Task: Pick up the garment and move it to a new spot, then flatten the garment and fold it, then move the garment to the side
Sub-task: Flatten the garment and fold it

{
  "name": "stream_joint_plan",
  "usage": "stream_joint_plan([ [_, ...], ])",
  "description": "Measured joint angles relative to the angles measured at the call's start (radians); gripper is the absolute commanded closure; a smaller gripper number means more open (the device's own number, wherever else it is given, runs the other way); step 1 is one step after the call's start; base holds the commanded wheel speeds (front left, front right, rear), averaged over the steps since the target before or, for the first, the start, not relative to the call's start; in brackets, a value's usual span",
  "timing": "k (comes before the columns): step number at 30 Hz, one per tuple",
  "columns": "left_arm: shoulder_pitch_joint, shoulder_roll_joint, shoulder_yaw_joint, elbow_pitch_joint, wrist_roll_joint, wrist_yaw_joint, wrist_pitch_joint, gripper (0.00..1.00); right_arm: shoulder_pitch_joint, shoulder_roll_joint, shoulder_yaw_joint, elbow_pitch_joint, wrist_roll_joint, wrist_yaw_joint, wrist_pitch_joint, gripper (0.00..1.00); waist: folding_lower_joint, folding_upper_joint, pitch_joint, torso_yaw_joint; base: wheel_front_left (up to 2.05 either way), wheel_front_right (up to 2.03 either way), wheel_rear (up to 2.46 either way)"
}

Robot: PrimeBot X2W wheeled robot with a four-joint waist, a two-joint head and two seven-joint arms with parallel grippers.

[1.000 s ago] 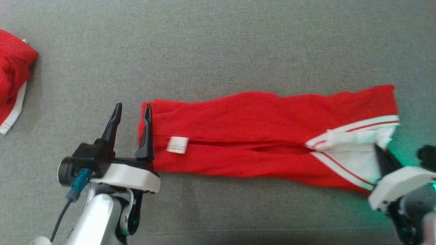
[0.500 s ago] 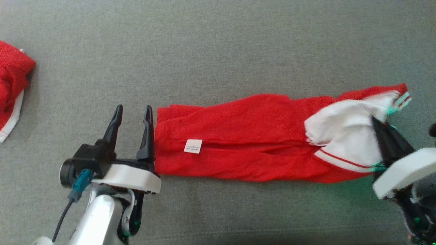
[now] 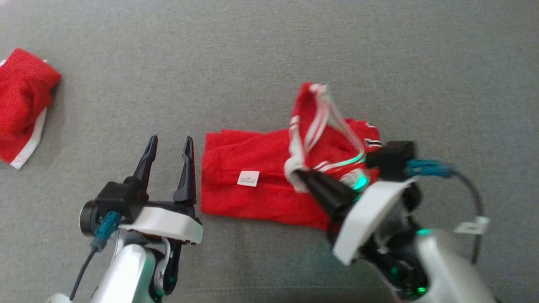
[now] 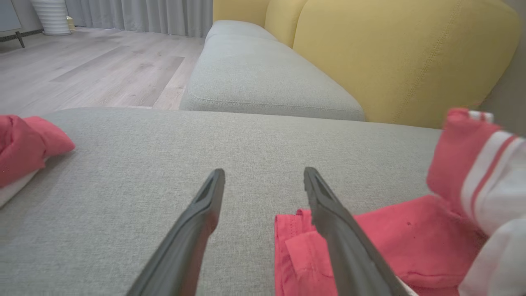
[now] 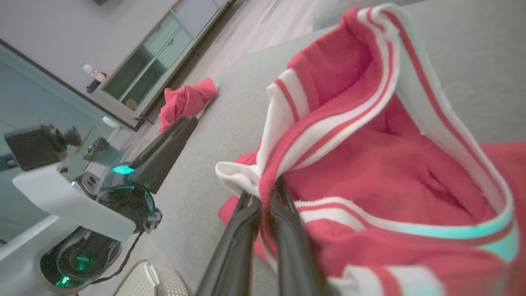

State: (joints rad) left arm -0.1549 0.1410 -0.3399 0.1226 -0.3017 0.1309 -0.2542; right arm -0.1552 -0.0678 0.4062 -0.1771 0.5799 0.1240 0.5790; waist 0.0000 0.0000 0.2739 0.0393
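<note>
The red garment lies on the grey cushion, a white label facing up. Its white-striped end is lifted and doubled back over the flat part. My right gripper is shut on that striped hem, and the right wrist view shows the fingers pinching the band of the garment. My left gripper stands open just left of the garment's left edge, nothing between its fingers. In the left wrist view the left gripper hovers beside the garment's edge.
A second red and white garment lies bunched at the cushion's far left, also seen as a red heap. A yellow backrest and another grey seat rise beyond. Wooden floor lies past the edge.
My right gripper has carried the striped end up and leftward over the rest, so the garment now spans about half its length. The left gripper stays open in place.
</note>
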Motion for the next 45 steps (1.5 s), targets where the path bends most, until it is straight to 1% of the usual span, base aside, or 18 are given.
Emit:
stream_joint_plan([
  [4, 0.000, -0.008, 0.000, 0.003, 0.000, -0.003, 0.000, 0.00, -0.066, 0.000, 0.114, 0.171, 0.034, 0.000, -0.105, 1.00, 0.0000, 0.0000, 0.007, 0.030, 0.00, 0.00, 0.00],
  [7, -0.002, -0.015, 0.000, 0.012, 0.001, -0.008, 0.000, 0.00, -0.125, 0.000, 0.193, 0.274, 0.093, 0.000, -0.191, 1.00, 0.0000, 0.0000, 0.015, 0.054, 0.00, 0.00, 0.00],
  [11, -0.002, -0.020, 0.000, 0.019, 0.001, -0.009, 0.000, 0.00, -0.213, -0.002, 0.271, 0.382, 0.155, 0.000, -0.296, 1.00, 0.0000, 0.0000, 0.024, 0.079, 0.00, 0.00, 0.00],
  [14, -0.002, -0.025, 0.001, 0.023, 0.005, -0.017, 0.000, 0.00, -0.268, -0.003, 0.328, 0.453, 0.187, 0.000, -0.338, 1.00, 0.0000, 0.0000, 0.030, 0.090, 0.00, 0.00, 0.00],
  [18, -0.005, -0.031, 0.002, 0.030, 0.010, -0.026, 0.000, 0.00, -0.304, -0.004, 0.383, 0.525, 0.242, 0.000, -0.391, 1.00, 0.0000, 0.0000, 0.036, 0.097, 0.00, 0.00, 0.00],
  [19, -0.006, -0.032, 0.002, 0.031, 0.010, -0.026, 0.000, 0.00, -0.312, -0.004, 0.391, 0.540, 0.250, 0.000, -0.413, 0.61, 0.0000, 0.0000, 0.037, 0.097, 0.00, 0.00, 0.00],
  [20, -0.008, -0.033, 0.003, 0.033, 0.010, -0.026, 0.000, 0.00, -0.319, -0.004, 0.398, 0.551, 0.260, 0.000, -0.431, 0.00, 0.0000, 0.0000, 0.037, 0.097, 0.00, 0.00, 0.00],
  [22, -0.012, -0.036, 0.007, 0.033, 0.014, -0.026, 0.000, 0.00, -0.341, -0.005, 0.422, 0.561, 0.271, 0.000, -0.474, 0.00, 0.0000, 0.0000, 0.039, 0.093, 0.00, 0.00, 0.00],
  [25, -0.012, -0.037, 0.015, 0.035, 0.019, -0.027, 0.000, 0.00, -0.386, -0.006, 0.467, 0.543, 0.272, 0.000, -0.550, 0.00, 0.0000, 0.0000, 0.036, 0.083, 0.00, 0.00, 0.00],
  [29, -0.012, -0.037, 0.027, 0.039, 0.020, -0.027, 0.000, 0.00, -0.450, -0.006, 0.489, 0.502, 0.214, 0.000, -0.637, 0.00, 0.0000, 0.0000, 0.028, 0.065, 0.00, 0.00, 0.00],
  [31, -0.012, -0.037, 0.030, 0.039, 0.025, -0.027, 0.000, 0.00, -0.462, -0.008, 0.486, 0.477, 0.183, 0.000, -0.660, 0.00, 0.0000, 0.0000, 0.023, 0.056, 0.00, 0.00, 0.00],
  [33, -0.012, -0.037, 0.031, 0.039, 0.028, -0.027, 0.000, 0.00, -0.463, -0.012, 0.484, 0.463, 0.179, 0.000, -0.660, 0.00, 0.0000, 0.0000, 0.021, 0.051, 0.00, 0.00, 0.00],
  [36, -0.011, -0.037, 0.031, 0.039, 0.028, -0.027, 0.000, 0.00, -0.461, -0.045, 0.461, 0.424, 0.146, 0.000, -0.665, 0.00, 0.0000, 0.0000, 0.014, 0.040, 0.00, 0.00, 0.00],
  [40, -0.008, -0.037, 0.034, 0.039, 0.029, -0.027, 0.000, 0.00, -0.421, -0.091, 0.423, 0.376, 0.125, 0.000, -0.602, 0.00, 0.0000, 0.0000, 0.008, 0.028, 0.00, 0.00, 0.00],
  [43, -0.008, -0.036, 0.035, 0.039, 0.036, -0.027, 0.000, 0.00, -0.363, -0.104, 0.418, 0.329, 0.115, 0.000, -0.561, 0.00, 0.0000, 0.0000, 0.008, 0.022, 0.00, 0.00, 0.00],
  [45, -0.008, -0.036, 0.035, 0.039, 0.036, -0.027, 0.000, 0.00, -0.334, -0.105, 0.402, 0.297, 0.096, 0.000, -0.557, 0.00, 0.0000, 0.0000, 0.009, 0.021, 0.00, 0.00, 0.00],
])
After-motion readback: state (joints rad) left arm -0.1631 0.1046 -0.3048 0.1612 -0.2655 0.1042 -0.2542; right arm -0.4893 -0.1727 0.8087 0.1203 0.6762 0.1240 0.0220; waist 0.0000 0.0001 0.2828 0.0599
